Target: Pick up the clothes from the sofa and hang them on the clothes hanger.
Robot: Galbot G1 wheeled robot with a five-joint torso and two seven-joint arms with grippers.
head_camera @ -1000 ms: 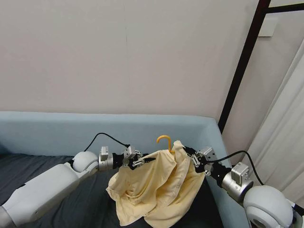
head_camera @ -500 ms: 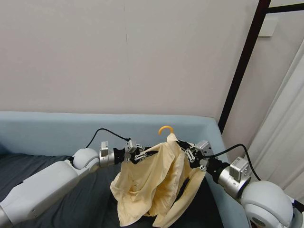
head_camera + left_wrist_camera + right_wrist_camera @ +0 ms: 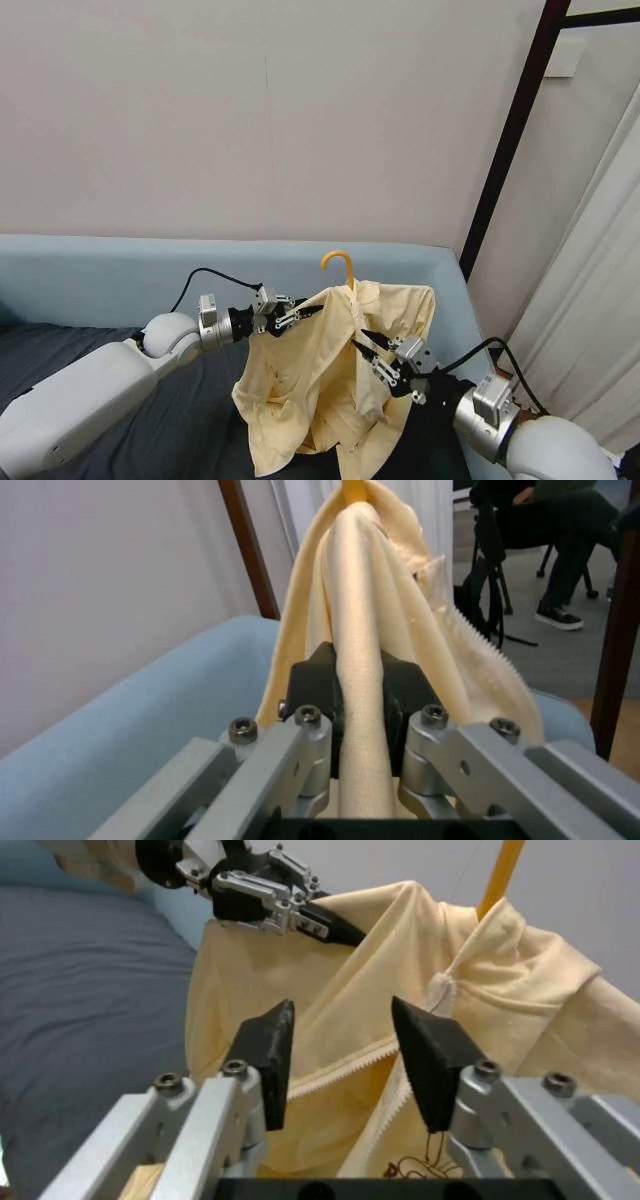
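Nearest the head camera, the right gripper [image 3: 372, 352] hovers with its jaws spread wide and empty, just in front of the garment's open zipper edge and not touching it. Beyond it hangs the yellow shirt [image 3: 320, 400], draped over a hanger whose orange hook [image 3: 338, 262] rises above the collar. The shirt is held in the air, its lower hem trailing toward the dark seat cushion [image 3: 60, 345]. At its left shoulder the left gripper [image 3: 295, 317] is clamped on a fold of the cloth, as the left wrist view confirms; whether the hanger's arm lies inside that fold cannot be told. Behind stands the pale blue sofa [image 3: 120, 270] backrest, then the wall. To the right a black upright post [image 3: 510, 140], probably part of the rack, stands well apart from the hook. Judged progress: the garment is lifted; hooking it on the rack remains.
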